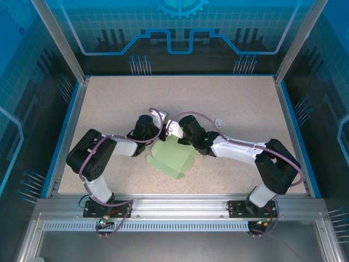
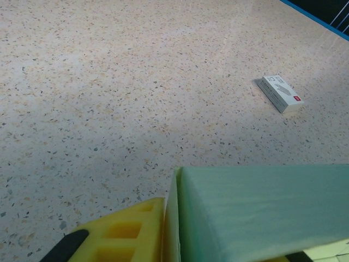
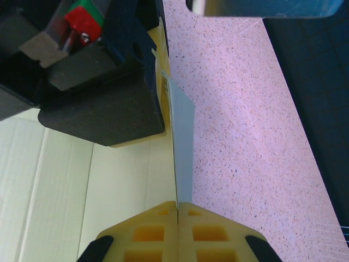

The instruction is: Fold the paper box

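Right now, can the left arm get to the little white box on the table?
Probably yes: bare table lies between the left pincer and the white box. But the green paper box stands between its fingers, so it would need to leave that first.

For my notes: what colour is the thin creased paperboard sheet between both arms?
The paper box is pale mint green, unprinted; clearest in top external view.

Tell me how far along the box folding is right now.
Early stage. Done: one flap of the paper box stands upright off the table. In hand: the right pincer is shut on that flap's edge, and the left pincer sits against it; its grip is unclear. Left: the other panels lie flat, with no closed box shape yet.
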Controlling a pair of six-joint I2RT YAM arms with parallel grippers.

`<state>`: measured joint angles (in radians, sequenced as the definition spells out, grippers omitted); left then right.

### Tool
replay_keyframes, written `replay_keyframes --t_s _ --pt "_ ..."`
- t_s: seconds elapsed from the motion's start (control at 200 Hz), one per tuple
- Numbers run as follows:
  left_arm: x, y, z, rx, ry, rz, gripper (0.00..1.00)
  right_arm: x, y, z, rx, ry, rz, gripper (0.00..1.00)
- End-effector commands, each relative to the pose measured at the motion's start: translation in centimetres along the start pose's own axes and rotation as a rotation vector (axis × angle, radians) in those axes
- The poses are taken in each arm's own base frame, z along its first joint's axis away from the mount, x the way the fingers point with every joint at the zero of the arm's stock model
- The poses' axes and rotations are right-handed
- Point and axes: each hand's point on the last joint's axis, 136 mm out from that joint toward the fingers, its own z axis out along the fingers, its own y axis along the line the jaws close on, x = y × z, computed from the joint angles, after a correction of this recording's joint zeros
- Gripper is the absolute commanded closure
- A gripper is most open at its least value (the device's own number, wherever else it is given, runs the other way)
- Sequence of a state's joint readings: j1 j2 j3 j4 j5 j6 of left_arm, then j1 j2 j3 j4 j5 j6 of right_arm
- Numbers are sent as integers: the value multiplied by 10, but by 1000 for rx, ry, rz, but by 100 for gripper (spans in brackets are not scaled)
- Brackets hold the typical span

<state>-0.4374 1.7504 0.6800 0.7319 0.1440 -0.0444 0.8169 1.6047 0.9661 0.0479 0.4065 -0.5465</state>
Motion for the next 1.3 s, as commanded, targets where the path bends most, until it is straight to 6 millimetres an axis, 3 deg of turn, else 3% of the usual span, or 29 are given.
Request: replay_keyframes --t_s 0.0,0.42,0.625,0.785,0.936,1.041,1.296 --pt "1 37 -3 -187 -16 -10 83 -17 -2 -9 -31 -51 6 100" --pt "-1 79 -22 -494 -51 -50 95 -19 21 -16 -89 -80 -7 100" --pt "1 78 -19 -571 -32 15 100 -15 25 -14 -93 -81 -15 100" --pt "0 60 -14 -448 -58 -7 100 -11 17 -11 -65 -67 -14 100" --pt "-2 41 -11 -323 -76 3 94 -10 7 -8 -30 -55 -12 100" --pt "-5 31 -11 -267 -87 12 84 -12 4 -7 -14 -55 -11 100" --pt "-7 19 -17 -205 -105 5 66 -13 -3 -5 6 -49 -11 100"
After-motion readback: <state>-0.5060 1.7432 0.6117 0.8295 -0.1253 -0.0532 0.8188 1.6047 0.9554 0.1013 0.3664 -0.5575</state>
